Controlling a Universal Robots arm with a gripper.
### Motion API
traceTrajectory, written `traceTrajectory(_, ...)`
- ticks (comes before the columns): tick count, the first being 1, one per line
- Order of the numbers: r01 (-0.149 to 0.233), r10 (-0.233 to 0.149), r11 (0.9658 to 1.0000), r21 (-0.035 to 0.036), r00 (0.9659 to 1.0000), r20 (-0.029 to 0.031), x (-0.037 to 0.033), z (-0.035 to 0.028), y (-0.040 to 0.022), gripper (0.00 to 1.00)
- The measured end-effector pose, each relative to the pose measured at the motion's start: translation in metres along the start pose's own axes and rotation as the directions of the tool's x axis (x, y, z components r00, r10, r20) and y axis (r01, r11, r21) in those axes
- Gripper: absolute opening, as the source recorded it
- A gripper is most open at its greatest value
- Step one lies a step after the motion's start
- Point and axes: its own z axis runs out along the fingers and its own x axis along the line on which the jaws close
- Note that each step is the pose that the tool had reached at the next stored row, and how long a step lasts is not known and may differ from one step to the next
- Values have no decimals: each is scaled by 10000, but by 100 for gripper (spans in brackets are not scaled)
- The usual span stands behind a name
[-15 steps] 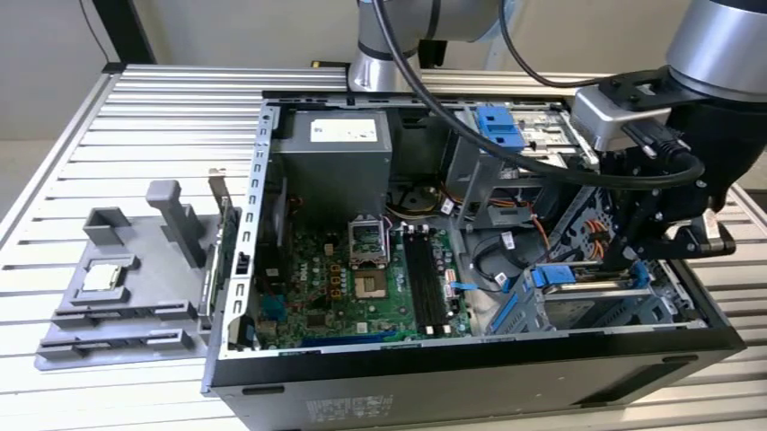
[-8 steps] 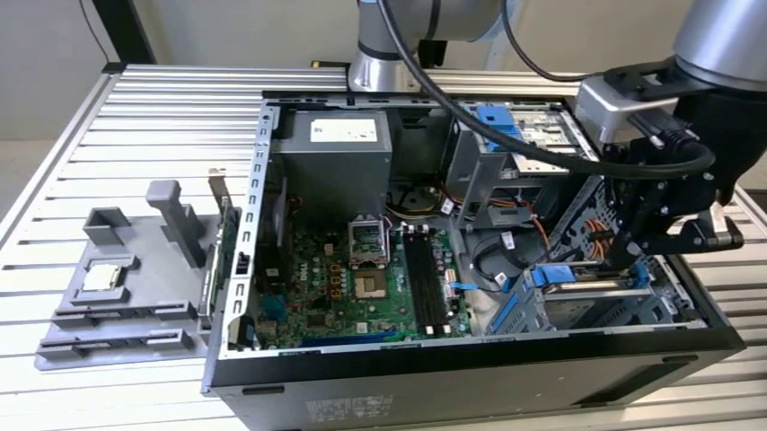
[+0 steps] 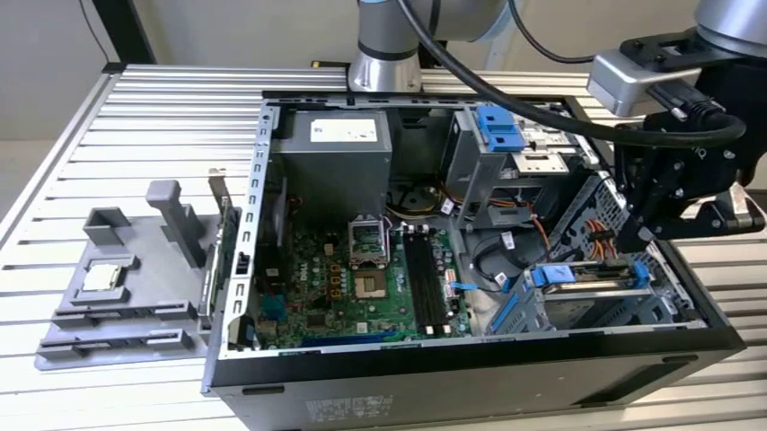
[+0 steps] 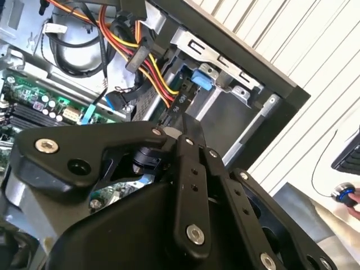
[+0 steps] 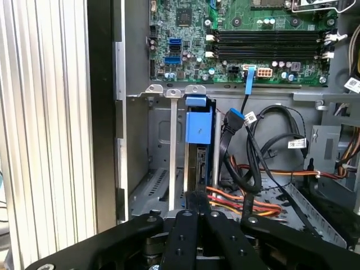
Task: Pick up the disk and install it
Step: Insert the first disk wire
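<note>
Claw [image 5: 197, 198] pressed together, tips at the end of the disk [image 5: 201, 163]; it sits in the drive bay [image 5: 160, 185].

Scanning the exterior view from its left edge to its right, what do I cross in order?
You cross the grey fixture tray → open computer case's side wall → motherboard → the disk → gripper.
</note>
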Motion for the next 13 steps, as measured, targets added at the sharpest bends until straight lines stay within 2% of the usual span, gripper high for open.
traceTrajectory(2,-3,3,10000,1,10000,36,-2,-8,-1,0)
traceTrajectory(11,135,-135,9999,23,9999,51,-46,-40,-4,0)
traceTrajectory(12,132,-132,9999,25,9999,89,-45,-45,-4,0)
traceTrajectory(13,123,-123,9999,27,9997,188,-44,-51,-4,0)
